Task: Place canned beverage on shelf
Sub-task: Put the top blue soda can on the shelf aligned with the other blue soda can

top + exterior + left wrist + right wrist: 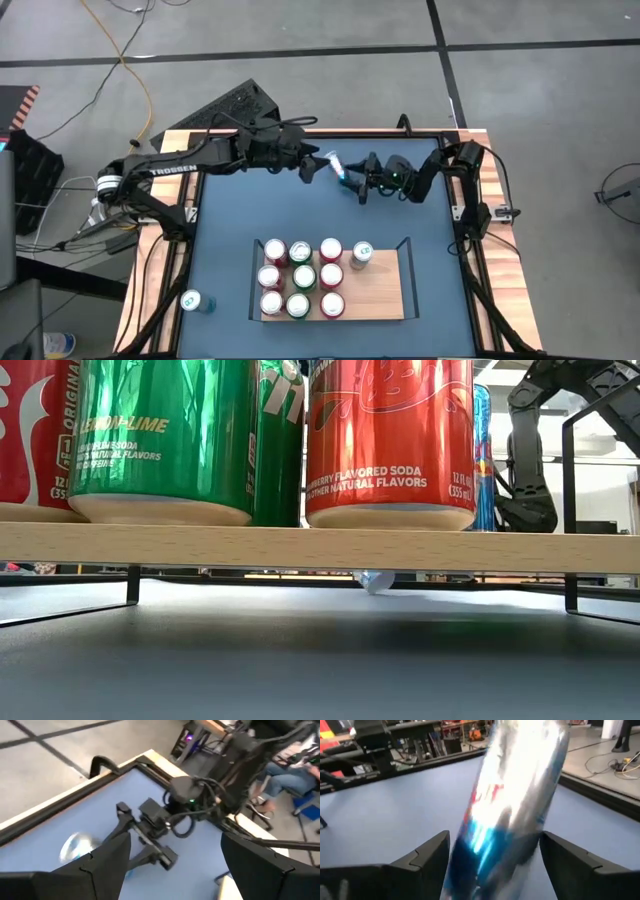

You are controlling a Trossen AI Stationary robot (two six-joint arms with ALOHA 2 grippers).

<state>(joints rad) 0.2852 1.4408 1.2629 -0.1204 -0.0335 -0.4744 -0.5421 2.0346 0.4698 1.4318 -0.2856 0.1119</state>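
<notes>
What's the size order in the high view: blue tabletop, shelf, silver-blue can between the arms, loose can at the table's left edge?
1. blue tabletop
2. shelf
3. silver-blue can and loose can: they look about alike, so I won't rank them.

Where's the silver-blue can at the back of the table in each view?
High: silver-blue can, back centre of the table.
Low: a sliver seen under the shelf.
Left wrist: blurred, against the tabletop.
Right wrist: close up, filling the centre.
Shared landmark: the blue tabletop.
</notes>
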